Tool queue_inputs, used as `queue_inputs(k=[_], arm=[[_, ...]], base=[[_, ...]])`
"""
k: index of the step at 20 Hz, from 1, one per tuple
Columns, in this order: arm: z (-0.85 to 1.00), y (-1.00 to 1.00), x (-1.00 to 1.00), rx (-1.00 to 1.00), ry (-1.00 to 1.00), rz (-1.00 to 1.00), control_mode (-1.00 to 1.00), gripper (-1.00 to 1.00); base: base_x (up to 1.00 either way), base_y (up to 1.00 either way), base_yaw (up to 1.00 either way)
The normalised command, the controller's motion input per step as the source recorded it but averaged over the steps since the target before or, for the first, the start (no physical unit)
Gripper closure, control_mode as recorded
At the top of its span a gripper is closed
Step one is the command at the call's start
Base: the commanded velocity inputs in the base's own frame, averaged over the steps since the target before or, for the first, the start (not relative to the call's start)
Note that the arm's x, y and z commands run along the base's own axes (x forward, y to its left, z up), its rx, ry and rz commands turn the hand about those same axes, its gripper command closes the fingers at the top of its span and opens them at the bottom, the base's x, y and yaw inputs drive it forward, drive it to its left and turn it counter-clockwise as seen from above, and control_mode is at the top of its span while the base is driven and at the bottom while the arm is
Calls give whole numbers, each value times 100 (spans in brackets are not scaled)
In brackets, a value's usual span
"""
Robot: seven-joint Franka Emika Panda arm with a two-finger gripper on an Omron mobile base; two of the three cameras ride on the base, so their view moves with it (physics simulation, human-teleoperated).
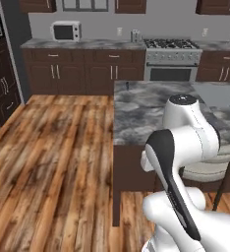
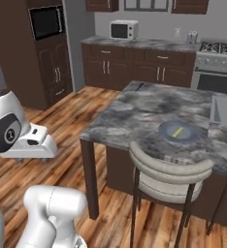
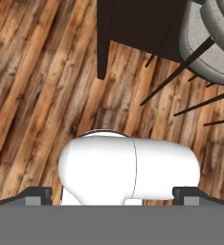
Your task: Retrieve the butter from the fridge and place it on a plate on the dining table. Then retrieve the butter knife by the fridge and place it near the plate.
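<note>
Well apart from the wide-spread claw (image 3: 112,195), butter (image 2: 181,131) lies on plate (image 2: 165,130).

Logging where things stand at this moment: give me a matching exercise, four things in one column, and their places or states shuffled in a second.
Things:
1. butter
2. plate
3. microwave
4. gripper

Places or states:
A. on the back counter by the wall
B. lying on the plate
C. open, pointing down at the wood floor
D. on the dining table, behind the chair

Pairs: 1-B, 2-D, 3-A, 4-C
</note>
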Motion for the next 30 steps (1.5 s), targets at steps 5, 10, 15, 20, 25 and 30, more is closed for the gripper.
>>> queue_inputs(k=[5,10,15,20,25,30], arm=[[0,0,0,0,0,0,100,-100],[0,0,0,0,0,0,100,-100],[0,0,0,0,0,0,100,-100],[0,0,0,0,0,0,100,-100],[0,0,0,0,0,0,100,-100],[0,0,0,0,0,0,100,-100]], base=[[0,21,26],[0,24,25],[4,55,28],[4,48,54],[1,30,49],[0,15,37]])
